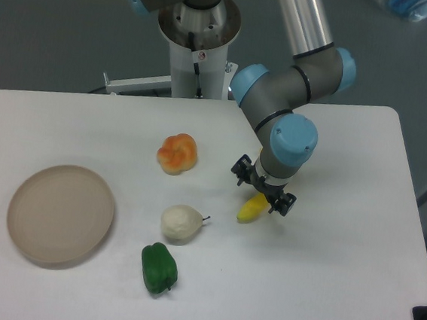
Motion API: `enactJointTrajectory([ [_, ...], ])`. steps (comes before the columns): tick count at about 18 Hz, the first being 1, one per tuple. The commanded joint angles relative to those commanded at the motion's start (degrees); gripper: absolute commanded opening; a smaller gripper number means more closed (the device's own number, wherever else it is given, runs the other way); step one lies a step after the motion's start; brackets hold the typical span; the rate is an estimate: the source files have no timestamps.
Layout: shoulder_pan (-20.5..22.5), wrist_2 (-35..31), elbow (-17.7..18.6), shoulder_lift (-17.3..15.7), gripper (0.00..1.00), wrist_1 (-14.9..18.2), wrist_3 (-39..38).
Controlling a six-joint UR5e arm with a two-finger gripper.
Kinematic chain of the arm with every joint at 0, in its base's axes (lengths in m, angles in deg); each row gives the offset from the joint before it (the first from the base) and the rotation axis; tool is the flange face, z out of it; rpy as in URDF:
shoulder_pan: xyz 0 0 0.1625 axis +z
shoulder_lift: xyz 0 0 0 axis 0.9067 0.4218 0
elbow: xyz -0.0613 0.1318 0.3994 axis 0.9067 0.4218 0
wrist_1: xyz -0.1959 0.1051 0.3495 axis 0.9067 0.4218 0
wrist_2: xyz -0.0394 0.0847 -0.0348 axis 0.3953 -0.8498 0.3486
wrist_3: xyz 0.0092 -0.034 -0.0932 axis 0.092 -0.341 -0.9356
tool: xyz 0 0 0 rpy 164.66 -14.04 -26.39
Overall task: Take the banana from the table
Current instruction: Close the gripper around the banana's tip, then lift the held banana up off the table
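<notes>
The gripper [264, 186] hangs directly over the banana [252, 209], its 2 fingers spread apart and empty, straddling the fruit's middle. Only the banana's lower end shows, lying on the table [323, 276] right of the pear [181, 223]; the rest is hidden under the wrist. To grip well, I would descend straight, keep the fingers across the narrow width, and close near mid-length so it lifts level.

Dark grey floor [52, 31] behind
</notes>
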Motion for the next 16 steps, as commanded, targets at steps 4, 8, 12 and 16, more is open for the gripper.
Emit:
enactJointTrajectory([
  [4, -0.62, -1.76, -0.53, 1.06, 0.52, -1.24, -0.09],
  [8, -0.62, -1.76, -1.49, 0.53, 0.05, -1.06, -0.18],
  [12, -0.27, -1.76, -4.03, -0.52, 0.04, -0.54, 0.09],
  [16, 0.0, -1.41, -6.67, -0.88, 0.04, -0.27, 0.17],
])
